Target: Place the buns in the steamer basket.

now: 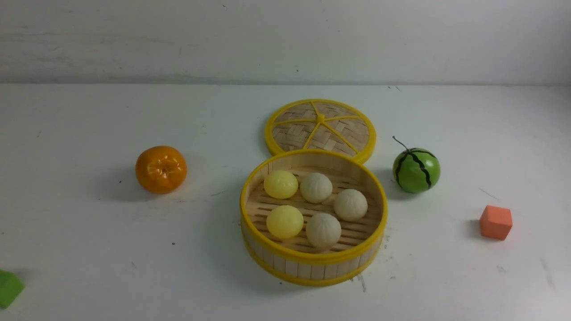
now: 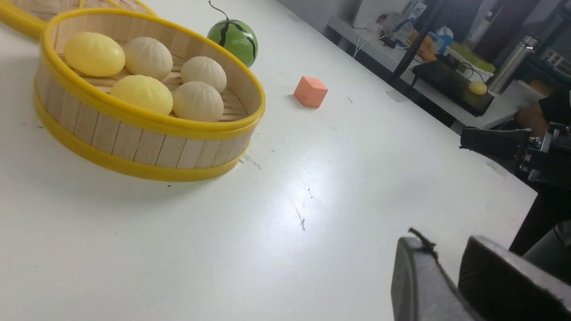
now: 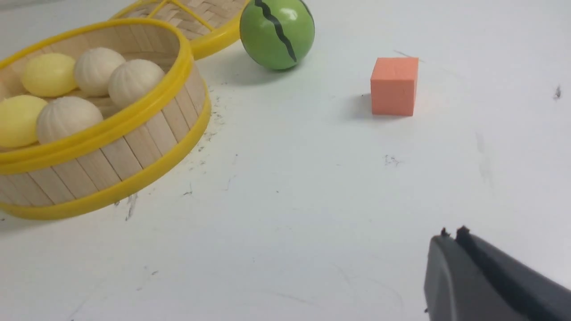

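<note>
The steamer basket [image 1: 312,263] stands mid-table with all the buns inside it. Two smooth yellow buns [image 1: 280,184] [image 1: 284,221] lie on its left side, and three pleated cream ones [image 1: 316,187] [image 1: 350,205] [image 1: 323,230] lie to the right. Neither gripper shows in the front view. In the left wrist view my left gripper [image 2: 444,240] hovers over bare table, well clear of the basket [image 2: 134,147]. Its fingers stand apart with nothing between them. In the right wrist view my right gripper [image 3: 451,232] is shut and empty, off to the side of the basket [image 3: 111,178].
The woven lid [image 1: 320,129] lies flat just behind the basket. A tangerine [image 1: 161,169] sits to the left and a watermelon ball [image 1: 416,170] to the right. An orange cube [image 1: 495,222] is at the right front, and a green block [image 1: 9,289] at the left front edge.
</note>
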`<move>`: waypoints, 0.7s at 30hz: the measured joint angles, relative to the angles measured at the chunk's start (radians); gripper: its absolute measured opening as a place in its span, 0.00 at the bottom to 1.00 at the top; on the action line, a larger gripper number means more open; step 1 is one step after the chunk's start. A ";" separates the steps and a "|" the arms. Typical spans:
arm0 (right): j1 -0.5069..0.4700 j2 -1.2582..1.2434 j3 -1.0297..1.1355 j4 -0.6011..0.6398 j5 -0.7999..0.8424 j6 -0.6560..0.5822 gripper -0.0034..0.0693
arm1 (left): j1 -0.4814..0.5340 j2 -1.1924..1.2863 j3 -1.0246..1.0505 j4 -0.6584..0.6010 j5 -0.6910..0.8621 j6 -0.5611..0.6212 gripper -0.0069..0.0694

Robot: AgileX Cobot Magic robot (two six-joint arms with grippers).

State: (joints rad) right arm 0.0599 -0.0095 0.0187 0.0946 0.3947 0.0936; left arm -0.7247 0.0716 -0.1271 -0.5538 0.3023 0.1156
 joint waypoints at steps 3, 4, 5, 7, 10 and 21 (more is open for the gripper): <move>0.000 0.000 0.000 0.000 0.001 0.001 0.04 | 0.000 0.000 0.000 0.000 0.000 0.000 0.28; 0.000 0.000 0.000 0.000 0.001 0.001 0.04 | 0.000 0.000 0.000 0.000 0.000 0.000 0.28; 0.000 0.000 0.000 0.000 0.001 0.003 0.05 | 0.000 0.000 0.000 0.000 0.000 0.000 0.28; 0.000 0.000 0.000 0.000 0.001 0.004 0.05 | 0.000 0.000 0.000 0.000 0.000 0.000 0.28; 0.000 0.000 0.000 0.000 0.001 0.004 0.05 | 0.000 0.000 0.000 0.000 0.000 0.000 0.28; 0.000 0.000 0.000 -0.001 0.001 0.005 0.05 | 0.000 0.000 0.004 0.000 -0.016 0.000 0.29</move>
State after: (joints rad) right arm 0.0599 -0.0095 0.0187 0.0936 0.3959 0.0989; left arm -0.7247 0.0716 -0.1229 -0.5538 0.2860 0.1156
